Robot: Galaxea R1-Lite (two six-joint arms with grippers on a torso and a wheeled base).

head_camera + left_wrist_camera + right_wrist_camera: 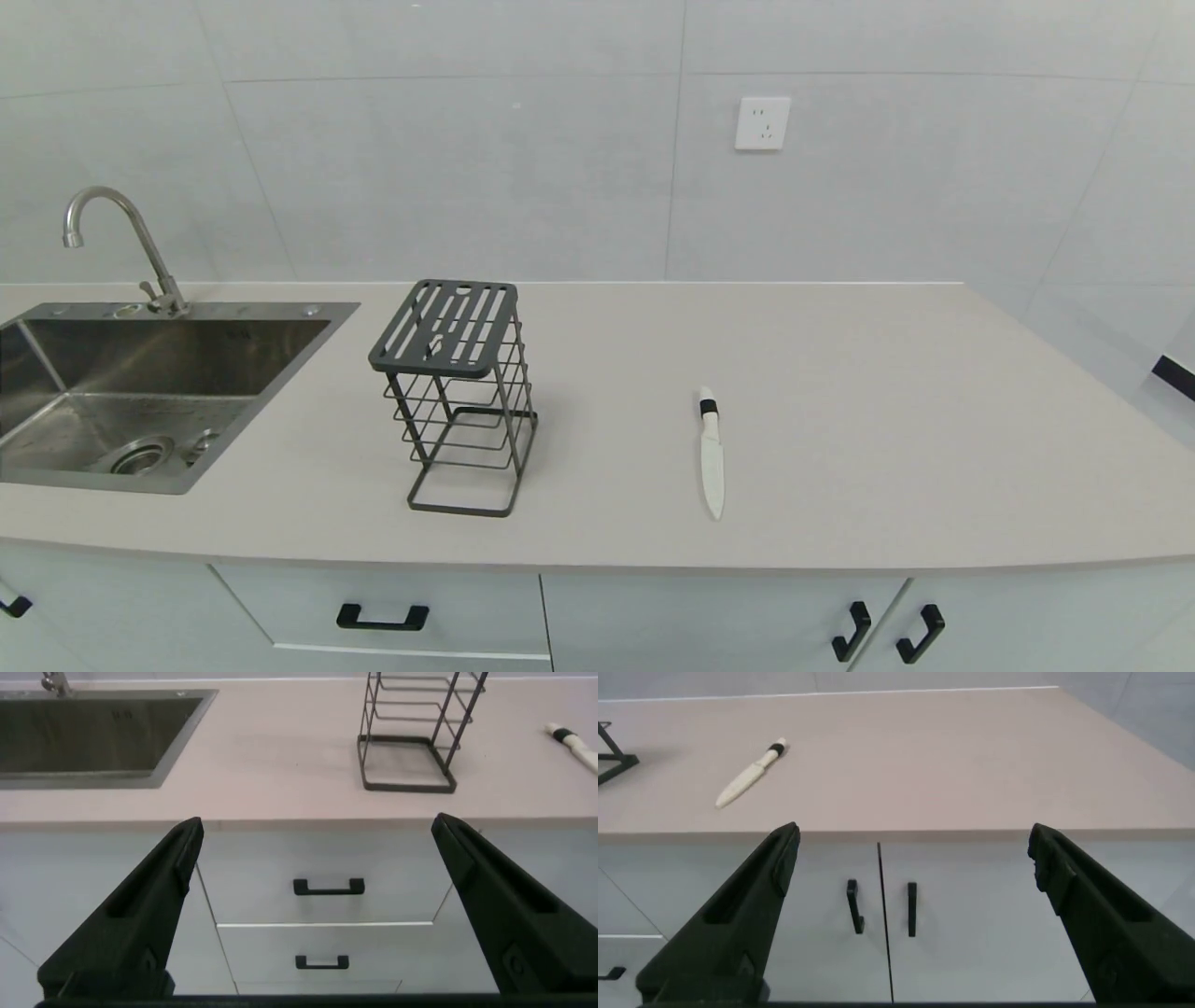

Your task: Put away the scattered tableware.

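Faucet (pixel 119 233): curved, brushed-metal spout on the sink's back rim, at the far left.
Sink (pixel 233 373): stainless steel, rectangular, set flush into the counter. A small dark mark on its back wall is too small to read.
Left gripper (pixel 318 826): two black wedge-shaped fingers (pixel 140 915) spread wide with nothing between them. It is held in front of the drawers, higher than the counter's top.
Rack (pixel 457 392): dark metal wire with a slotted flat top plate and a rectangular base frame. It stands upright on the counter, near the sink's right edge.
Drawers (pixel 327 938): smooth white fronts, each with a black bar handle (pixel 329 888).
Knife (pixel 711 457): white with a black band near the handle end. It lies flat on the counter, well apart from the rack on its right, point toward the front edge.
Socket (pixel 762 122): white square plate on the grey tiled wall.
Counter (pixel 887 420): pale, matte and flat with a straight front edge. It runs broad from the knife to its right end.
Right gripper (pixel 913 833): black fingers (pixel 738 915) splayed apart, holding nothing, in front of the cabinet doors (pixel 971 915).
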